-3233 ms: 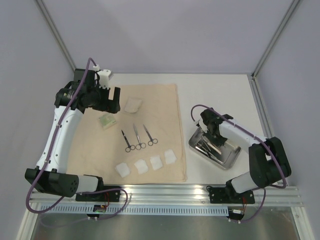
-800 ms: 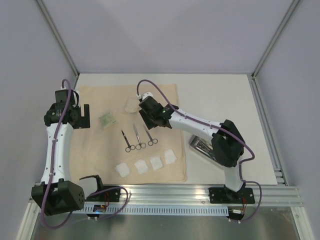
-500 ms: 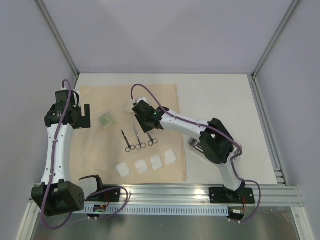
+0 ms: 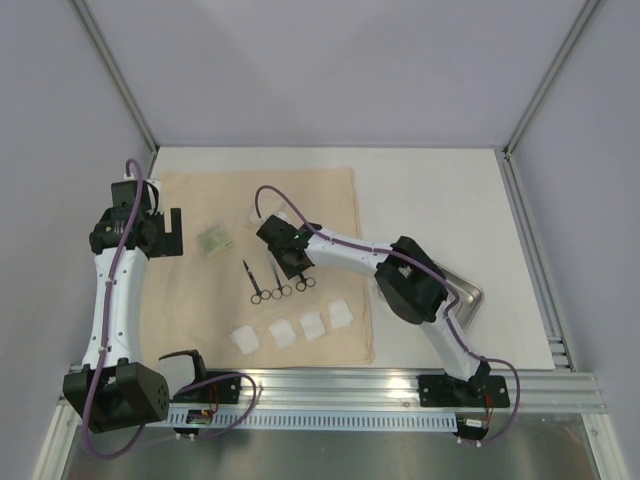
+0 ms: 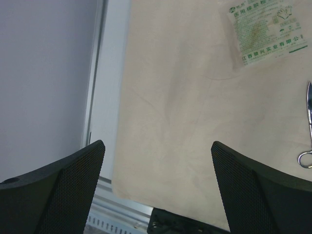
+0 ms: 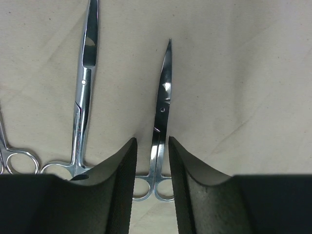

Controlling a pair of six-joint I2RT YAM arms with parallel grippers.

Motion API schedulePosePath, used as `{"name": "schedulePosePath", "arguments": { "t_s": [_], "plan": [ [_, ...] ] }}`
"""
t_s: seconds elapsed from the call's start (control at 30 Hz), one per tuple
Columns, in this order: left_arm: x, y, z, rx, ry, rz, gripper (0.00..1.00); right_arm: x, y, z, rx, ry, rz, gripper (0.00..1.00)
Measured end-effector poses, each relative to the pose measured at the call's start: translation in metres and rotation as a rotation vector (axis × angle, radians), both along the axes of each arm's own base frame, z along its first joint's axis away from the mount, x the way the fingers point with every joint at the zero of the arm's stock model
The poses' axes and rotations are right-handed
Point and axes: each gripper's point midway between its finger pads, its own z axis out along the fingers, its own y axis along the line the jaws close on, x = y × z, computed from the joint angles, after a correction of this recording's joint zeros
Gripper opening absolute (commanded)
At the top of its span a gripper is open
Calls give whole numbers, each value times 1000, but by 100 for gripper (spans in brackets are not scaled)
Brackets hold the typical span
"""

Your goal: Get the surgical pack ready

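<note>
**Right hand astride the end scissors, shank in line with its reach**

The right hand point(image 6: 151, 146) hung low over the beige cloth point(image 4: 330, 200), its fingers point(image 6: 119, 170) narrowed to a slim gap either side of the scissors point(image 6: 163, 97). They looked a hair short of pinching the steel. The scissors' long axis ran straight out from the hand, tips pointing away and finger rings tucked back under the jaws, so closing would bite squarely across the shank.

A second instrument point(image 6: 84, 92) lay just beside it, roughly parallel, with little spare room on that side. The other side was bare cloth.

The steel tray point(image 4: 470, 296) sat off the cloth on the desk point(image 4: 430, 190), behind the right arm's elbow. The gauze squares point(image 4: 283, 333) lined the cloth's near edge.

The left hand point(image 5: 156, 185) stood wide, holding nothing, over the cloth's left border, well apart from the instruments. The right arm was plainly the nearer.
</note>
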Motion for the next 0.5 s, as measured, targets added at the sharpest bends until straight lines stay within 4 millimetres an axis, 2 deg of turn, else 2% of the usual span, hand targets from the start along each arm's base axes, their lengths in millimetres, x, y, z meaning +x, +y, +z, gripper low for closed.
{"name": "schedulePosePath", "arguments": {
  "t_s": [0.03, 0.07, 0.17, 0.2, 0.23, 0.5],
  "plan": [
    [0, 0, 0, -1, 0, -1, 100, 0, 1, 0, 3, 5, 0, 32],
    [0, 0, 0, -2, 0, -2, 100, 0, 2, -1, 2, 8, 2, 25],
    [0, -1, 0, -5, -1, -4, 100, -2, 6, -2, 6, 19, 5, 12],
    [0, -1, 0, -5, -1, -4, 100, -2, 7, -2, 6, 20, 7, 3],
    [0, -1, 0, -5, -1, -4, 100, -2, 7, -2, 2, 19, 9, 1],
    [1, -2, -1, -10, 2, -10, 100, -3, 8, 1, 4, 21, 38, 1]
  ]
}}
